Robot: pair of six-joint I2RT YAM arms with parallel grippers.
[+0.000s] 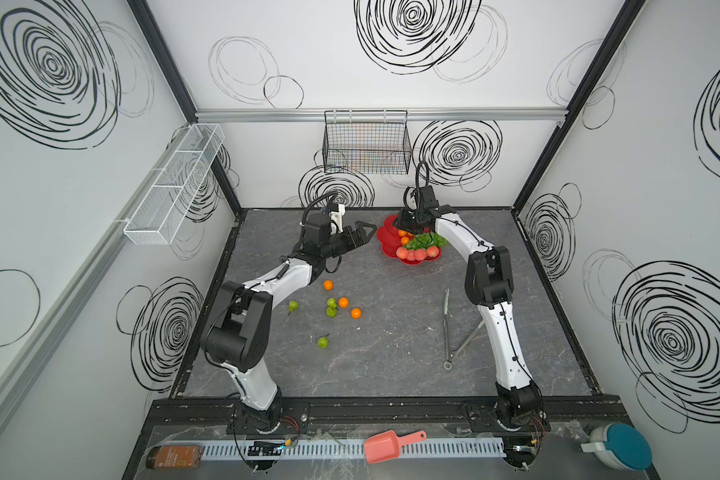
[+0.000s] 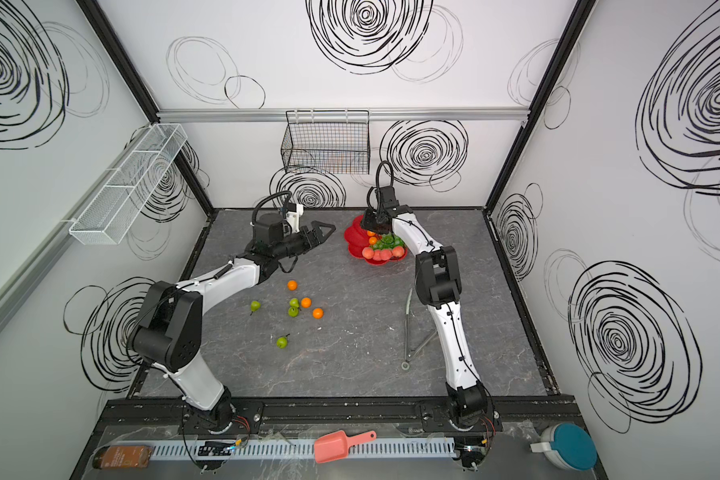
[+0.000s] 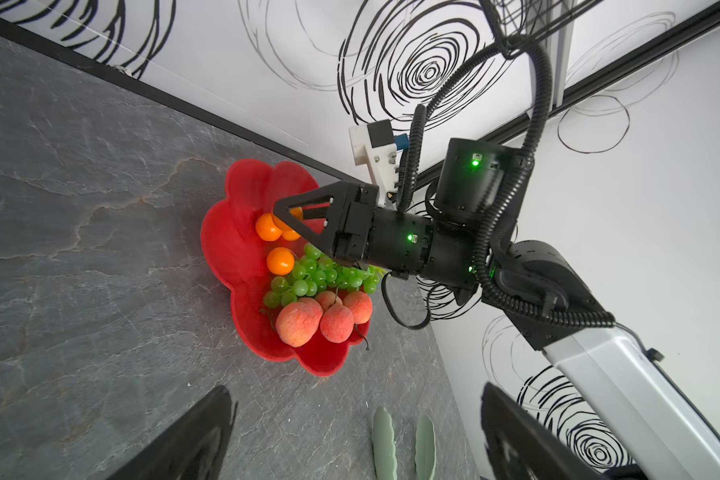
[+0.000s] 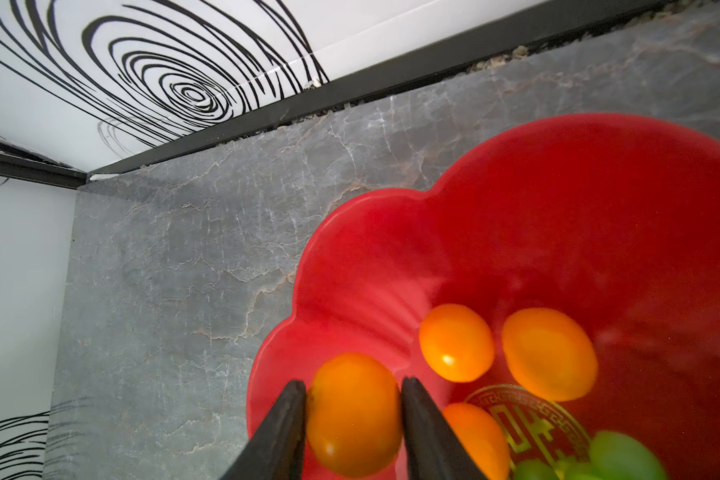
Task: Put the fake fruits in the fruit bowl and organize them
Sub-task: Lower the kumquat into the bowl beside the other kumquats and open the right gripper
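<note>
The red flower-shaped fruit bowl [image 1: 385, 246] [image 2: 352, 242] [image 3: 233, 199] [image 4: 558, 187] stands at the back of the table. It holds peaches [image 3: 298, 322], a bunch of green grapes [image 3: 316, 274] and oranges [image 4: 456, 343]. My right gripper [image 1: 406, 230] [image 4: 354, 384] reaches down into the bowl, its fingers pressed against both sides of one orange [image 4: 354, 415] near the rim. My left gripper [image 1: 364, 232] [image 3: 354, 388] hovers open and empty just left of the bowl. Three oranges [image 1: 343, 302] and several green pears [image 1: 322, 342] lie loose on the table in front of the left arm.
Metal tongs with green tips [image 1: 447, 328] [image 3: 383, 444] lie beside the right arm. A black wire basket [image 1: 366, 145] hangs on the back wall and a white mesh tray [image 1: 171, 187] on the left wall. A salmon scoop [image 1: 387, 446], a bottle [image 1: 175, 456] and a teal-lidded container [image 1: 618, 446] sit on the front ledge.
</note>
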